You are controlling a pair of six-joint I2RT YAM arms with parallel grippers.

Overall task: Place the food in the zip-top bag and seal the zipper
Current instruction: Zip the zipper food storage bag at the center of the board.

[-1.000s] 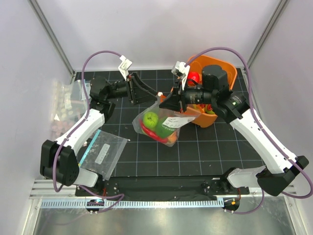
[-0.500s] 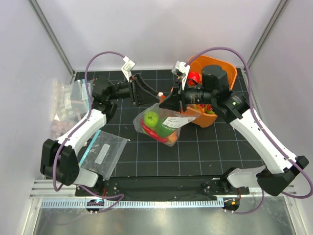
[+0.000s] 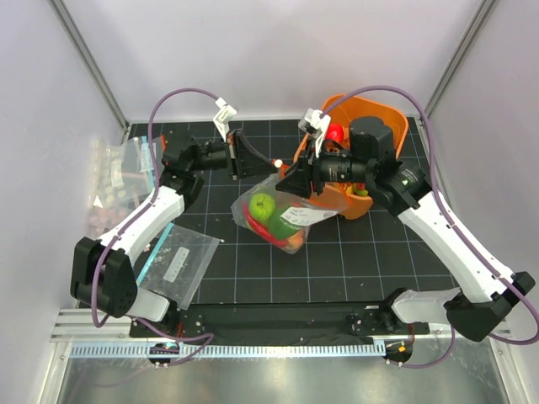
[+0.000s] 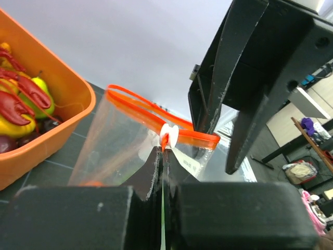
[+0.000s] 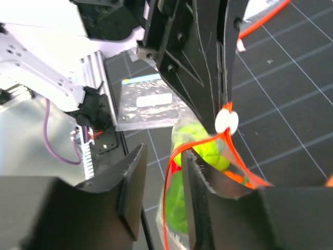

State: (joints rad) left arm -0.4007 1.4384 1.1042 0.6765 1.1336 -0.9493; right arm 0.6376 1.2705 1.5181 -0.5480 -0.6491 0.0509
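The left gripper [image 4: 163, 159] has just snapped shut from well open, and it now pinches the end of the zip-top bag [image 3: 288, 225] right under the white slider [image 4: 168, 134]. Meanwhile the right gripper [image 5: 165, 156] has eased from a tight clamp to jaws a little apart. The zipper [image 4: 190, 136] runs loosely through that gap, though whether a pad still brushes it I cannot tell. This looks like a handover: one end is anchored so the seal can be run along. The bag, with food [image 3: 262, 204] inside, sits near the middle of the desk [image 3: 354, 261], just beside the orange tub [image 3: 383, 114], its mouth held up between both pincers.
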